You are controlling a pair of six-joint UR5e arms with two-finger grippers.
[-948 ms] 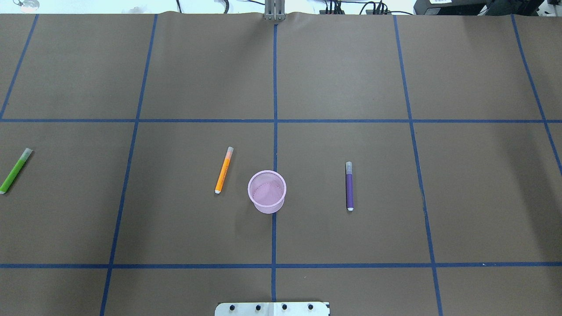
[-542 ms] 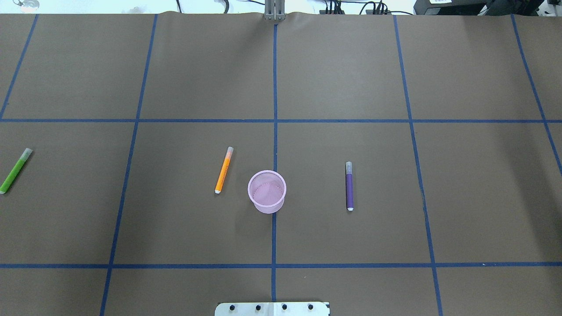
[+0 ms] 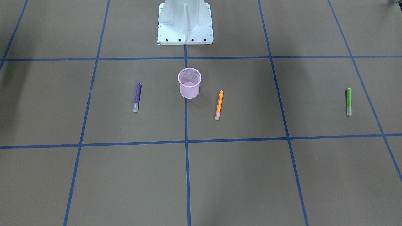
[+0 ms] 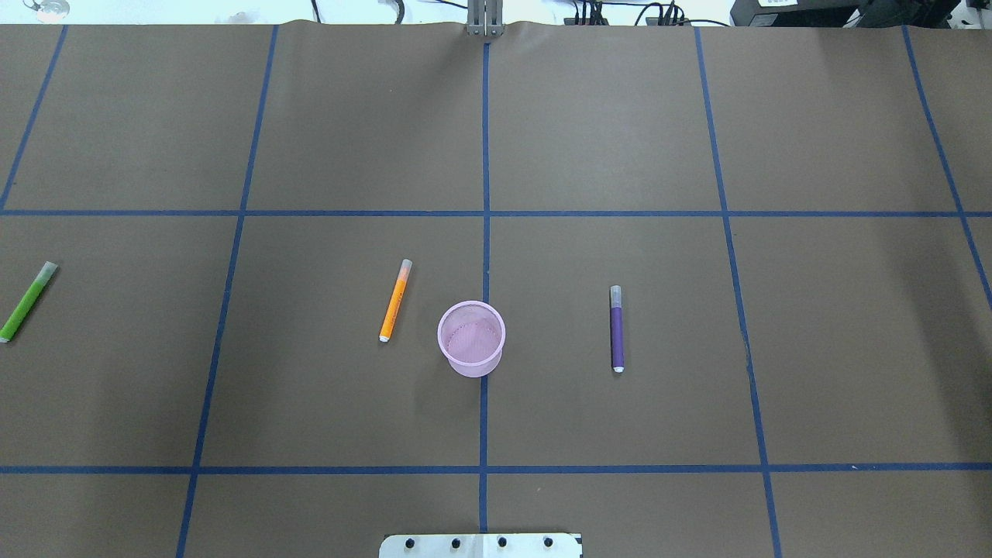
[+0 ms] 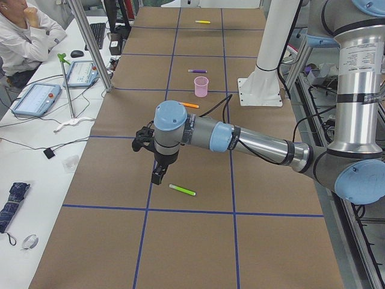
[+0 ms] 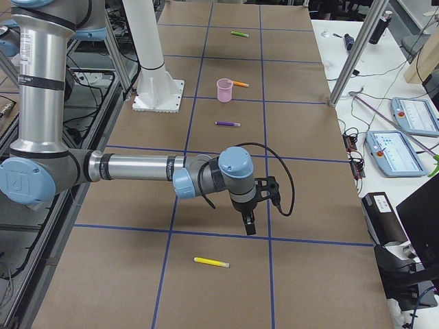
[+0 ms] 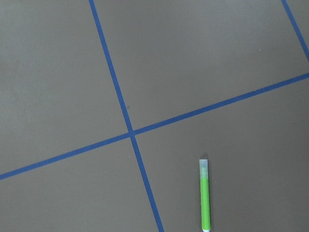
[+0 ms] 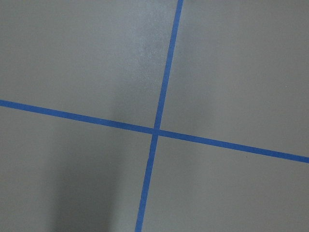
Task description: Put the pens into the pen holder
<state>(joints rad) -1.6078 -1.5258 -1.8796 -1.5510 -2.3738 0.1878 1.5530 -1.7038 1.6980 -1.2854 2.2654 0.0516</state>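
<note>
The pink mesh pen holder [image 4: 471, 339] stands upright near the table's middle. The orange pen [image 4: 394, 301] lies just left of it and the purple pen [image 4: 617, 328] to its right. The green pen [image 4: 27, 302] lies at the far left edge and also shows in the left wrist view [image 7: 204, 195]. The yellow pen [image 6: 211, 262] lies at the table's right end. My left gripper [image 5: 157, 174] hovers high above the table. My right gripper [image 6: 248, 223] hovers a short way from the yellow pen. I cannot tell whether either is open or shut.
The robot's white base pedestal [image 3: 185, 22] stands at the table's near edge. A metal post [image 5: 90, 42] rises at the table's far edge. Beyond it is a side bench with teach pendants [image 5: 36, 99] and a seated operator [image 5: 24, 30].
</note>
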